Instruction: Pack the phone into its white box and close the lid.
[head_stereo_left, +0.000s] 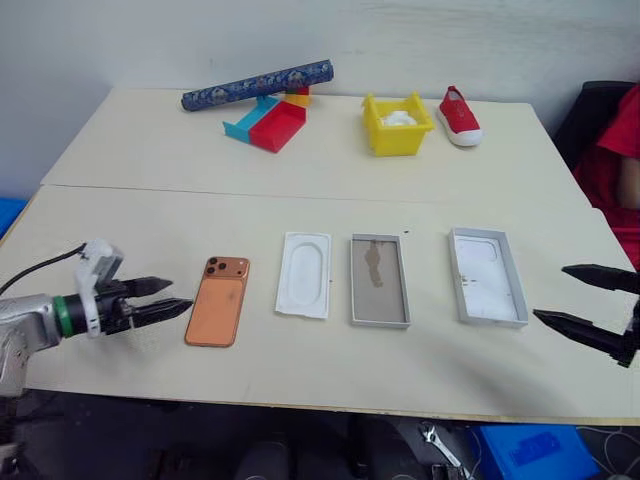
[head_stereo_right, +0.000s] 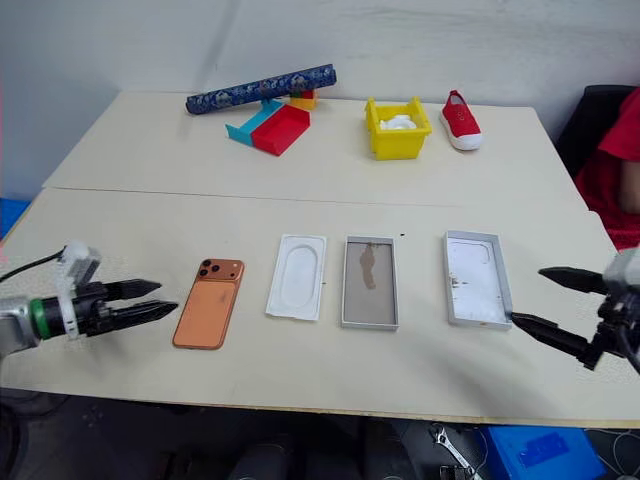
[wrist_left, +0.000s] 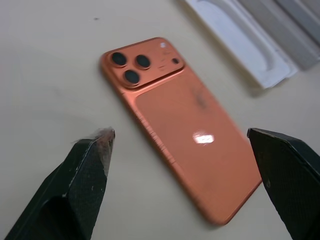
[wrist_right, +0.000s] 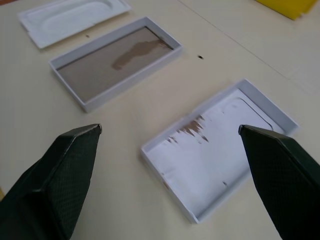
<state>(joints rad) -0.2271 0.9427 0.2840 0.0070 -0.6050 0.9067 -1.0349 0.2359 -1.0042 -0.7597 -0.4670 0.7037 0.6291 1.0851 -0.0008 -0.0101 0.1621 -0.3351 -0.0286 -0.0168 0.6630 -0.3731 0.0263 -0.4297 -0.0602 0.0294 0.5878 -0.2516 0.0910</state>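
The phone lies camera-side up on the counter — orange-copper, three lenses at its far end; right of it an insert, the white box with its smudged grey-brown floor, then the lid; both grippers — left, right, partly cut off — hold their jaws released, grasping nothing.
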